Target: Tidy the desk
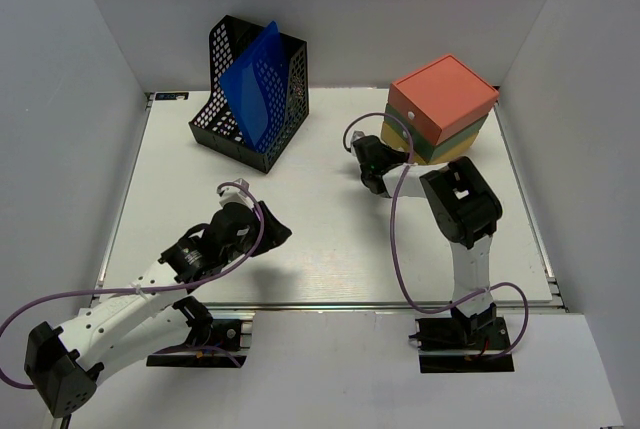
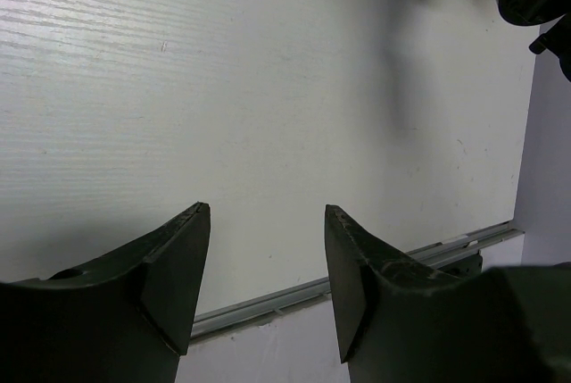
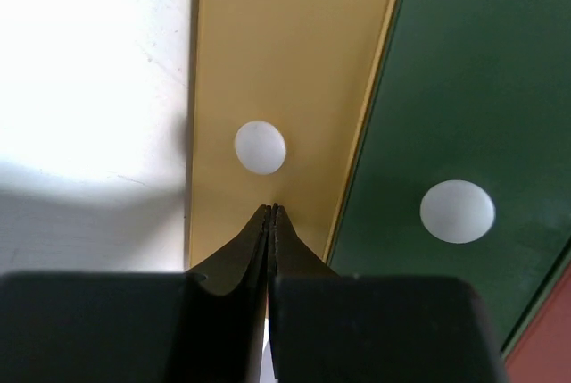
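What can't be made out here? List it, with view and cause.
Contents of the drawer stack: top view, drawers shut.
Inside of the mesh file holder: top view, the blue folder blocks it.
Whether the right gripper touches the yellow drawer: right wrist view, too close.
The orange drawer: right wrist view, cut off at corner.

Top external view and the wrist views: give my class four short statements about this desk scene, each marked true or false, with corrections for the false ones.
1. A blue folder stands in the black mesh file holder. True.
2. The left gripper holds a pen. False: it is open and empty over the bare desk.
3. The right gripper is shut, pointing at the yellow drawer near its white knob. True.
4. The drawer unit has a green top. False: its top is orange.
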Controlling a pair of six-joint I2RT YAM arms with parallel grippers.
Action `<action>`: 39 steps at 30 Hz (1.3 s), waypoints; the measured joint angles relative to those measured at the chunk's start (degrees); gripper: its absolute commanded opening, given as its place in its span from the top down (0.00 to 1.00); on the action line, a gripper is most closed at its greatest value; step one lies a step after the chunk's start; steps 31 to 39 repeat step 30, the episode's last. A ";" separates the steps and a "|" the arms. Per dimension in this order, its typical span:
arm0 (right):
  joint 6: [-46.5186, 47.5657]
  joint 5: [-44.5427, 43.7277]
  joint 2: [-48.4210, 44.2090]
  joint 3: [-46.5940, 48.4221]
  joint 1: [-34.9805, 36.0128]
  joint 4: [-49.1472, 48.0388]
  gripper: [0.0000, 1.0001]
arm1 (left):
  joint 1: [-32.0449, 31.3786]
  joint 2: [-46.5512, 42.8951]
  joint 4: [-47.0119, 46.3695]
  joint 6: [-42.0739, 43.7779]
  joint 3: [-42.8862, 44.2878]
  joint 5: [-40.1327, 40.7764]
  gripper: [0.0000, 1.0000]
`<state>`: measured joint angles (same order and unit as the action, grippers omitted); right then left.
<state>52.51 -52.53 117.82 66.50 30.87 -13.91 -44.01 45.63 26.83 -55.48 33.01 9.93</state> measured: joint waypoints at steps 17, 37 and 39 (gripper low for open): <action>-25.77 54.80 -33.07 14.73 -0.55 43.87 0.16 | 0.00 -1.51 -0.92 5.92 2.93 -0.52 0.23; -34.42 55.63 -48.30 6.97 -1.33 48.15 0.11 | 0.00 -0.50 2.45 16.61 13.77 0.57 0.17; -34.42 55.63 -48.30 6.97 -1.33 48.15 0.11 | 0.00 -0.50 2.45 16.61 13.77 0.57 0.17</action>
